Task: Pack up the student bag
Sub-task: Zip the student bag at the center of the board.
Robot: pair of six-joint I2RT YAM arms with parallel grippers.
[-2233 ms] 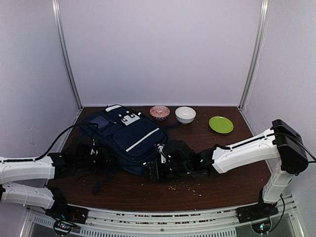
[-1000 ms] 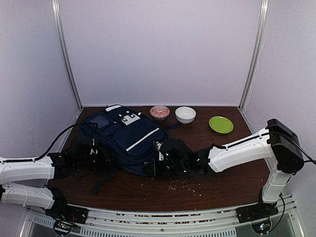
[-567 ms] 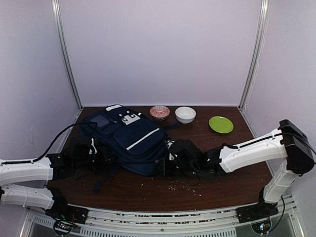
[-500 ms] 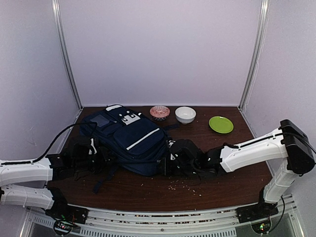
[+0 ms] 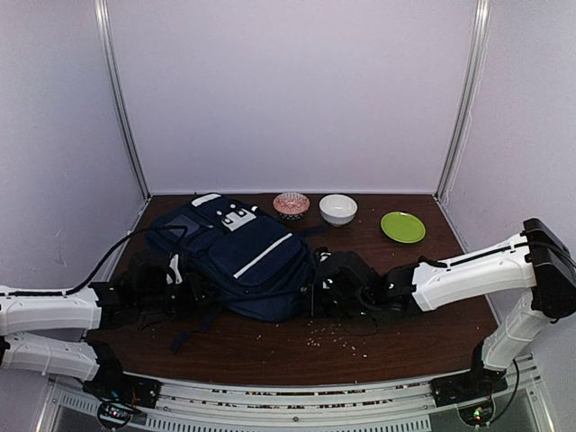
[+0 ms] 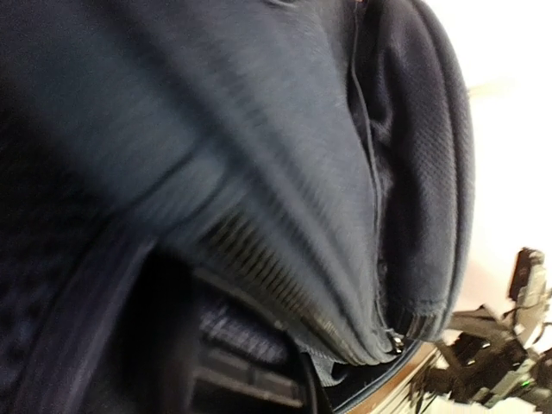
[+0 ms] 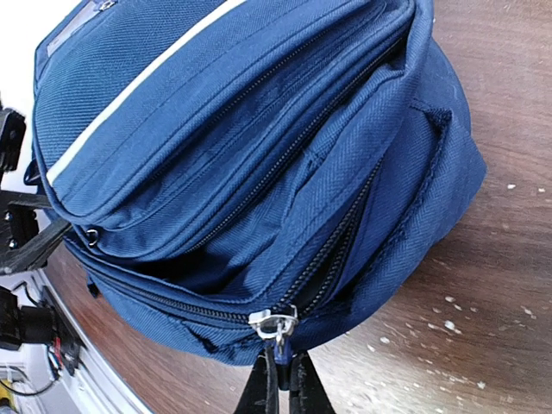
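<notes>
While the backpack (image 5: pixel 245 255) lies front-up on the tabletop (image 5: pixel 423 306) between the two arms, each arm works one side of it. At the backpack's near right corner, the right end effector (image 7: pixel 278 369) has its fingers pressed together on the silver zipper pull (image 7: pixel 274 324). On one side of that pull the zipper track gapes dark, and on the other side it runs shut. The grip looks meant to draw the slider along the main compartment, though which way it should run cannot be told from this alone.

The left end effector (image 5: pixel 178 281) is pushed in against the backpack's left side, among the dark straps (image 5: pixel 184 335). It is probably there to brace the fabric so the zipper pull does not drag the whole backpack along. Its wrist view is filled with blurred navy cloth, so I cannot tell whether its fingers are apart or closed.

Beyond the backpack's far right edge sit a pink bowl (image 5: pixel 291 203) and a white bowl (image 5: pixel 337 209). A green plate (image 5: pixel 402 226) sits further right, well apart from the backpack. Crumbs (image 5: pixel 337 337) dot the wood just in front of the backpack's near right corner.
</notes>
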